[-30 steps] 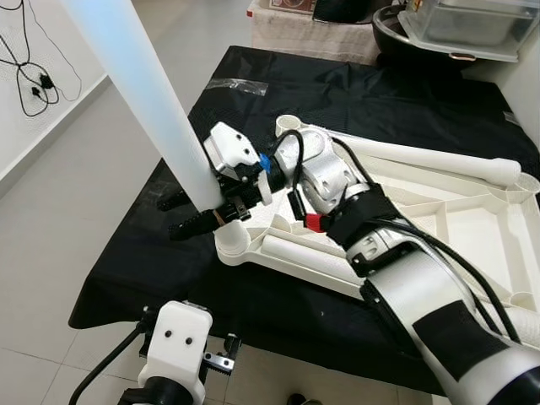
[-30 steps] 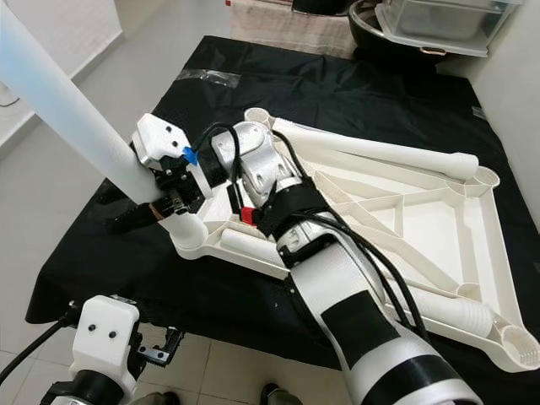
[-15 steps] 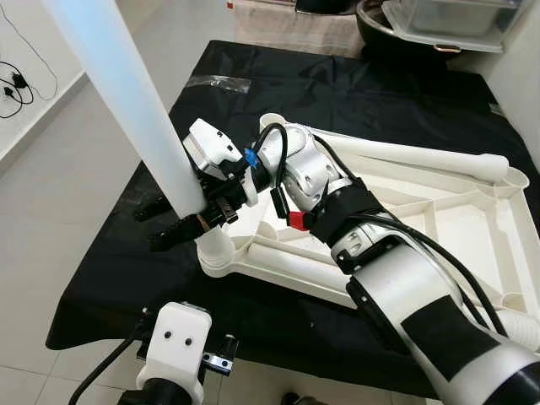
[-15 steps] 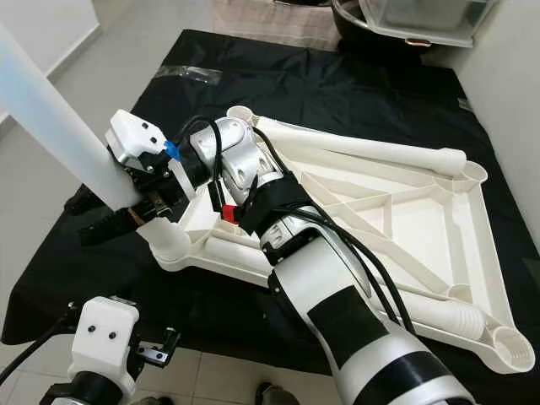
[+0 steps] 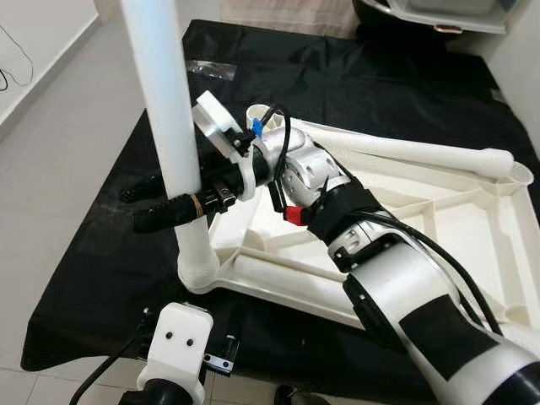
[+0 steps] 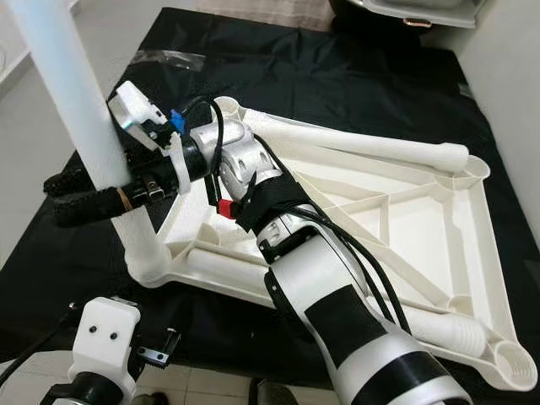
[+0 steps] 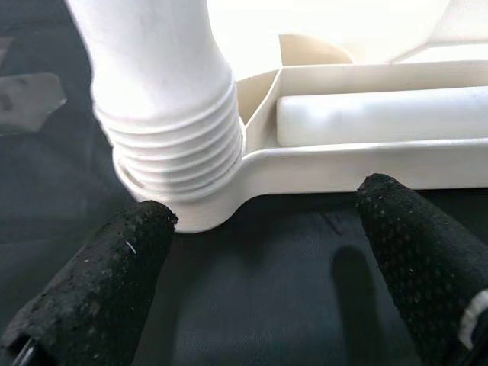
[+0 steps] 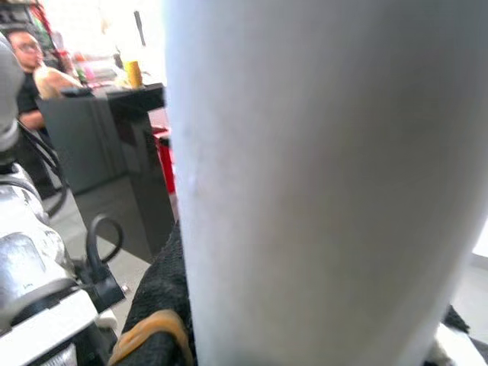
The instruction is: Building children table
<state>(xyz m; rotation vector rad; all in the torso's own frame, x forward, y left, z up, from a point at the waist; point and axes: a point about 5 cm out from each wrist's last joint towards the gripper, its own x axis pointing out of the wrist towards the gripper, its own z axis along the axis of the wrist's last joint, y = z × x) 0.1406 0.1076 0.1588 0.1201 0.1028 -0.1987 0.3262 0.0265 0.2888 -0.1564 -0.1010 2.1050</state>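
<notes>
Clamped on the upright white table leg [image 5: 169, 110], our right gripper [image 5: 173, 207] reaches across from our right arm, fingers level, pointing to 9 o'clock. That leg stands in the corner socket [image 5: 198, 270] of the upturned tabletop [image 6: 472, 253]. Our left gripper [image 7: 259, 282] hangs spread just before the socket.

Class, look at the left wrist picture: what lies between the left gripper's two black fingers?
Between the left gripper fingers lies bare black cloth; beyond them the threaded leg enters the tabletop corner socket.
</notes>
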